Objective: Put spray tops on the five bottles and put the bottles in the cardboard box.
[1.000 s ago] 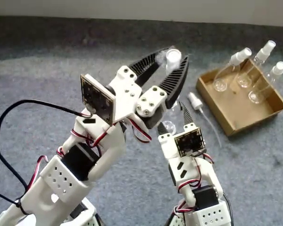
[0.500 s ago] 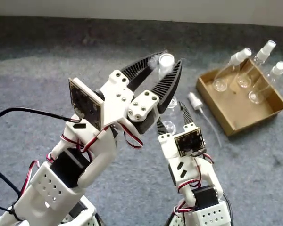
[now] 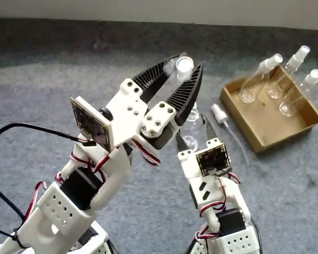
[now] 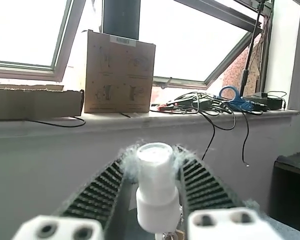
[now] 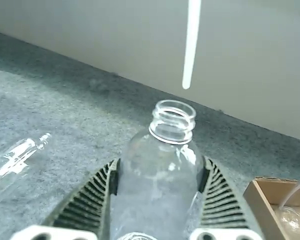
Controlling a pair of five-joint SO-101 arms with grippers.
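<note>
My left gripper (image 3: 184, 67) (image 4: 154, 156) is raised above the carpet and shut on a white spray top (image 3: 184, 64) (image 4: 155, 187). The top's thin dip tube (image 5: 191, 42) hangs just above the open neck of a clear bottle (image 5: 162, 170) (image 3: 190, 141). That bottle stands upright, held by my shut right gripper (image 5: 160, 167) (image 3: 192, 132). The tube's end is still apart from the neck. Three bottles with spray tops (image 3: 286, 79) lie in the cardboard box (image 3: 265, 140) at the right.
A loose spray top (image 3: 220, 114) with its tube lies on the grey carpet between my right gripper and the box. Another clear bottle without a top (image 5: 17, 152) lies on the carpet off to the side. A wall runs along the far edge.
My left arm has swung left, carrying the spray top a little left and closer over the held bottle. The right arm has kept still.
</note>
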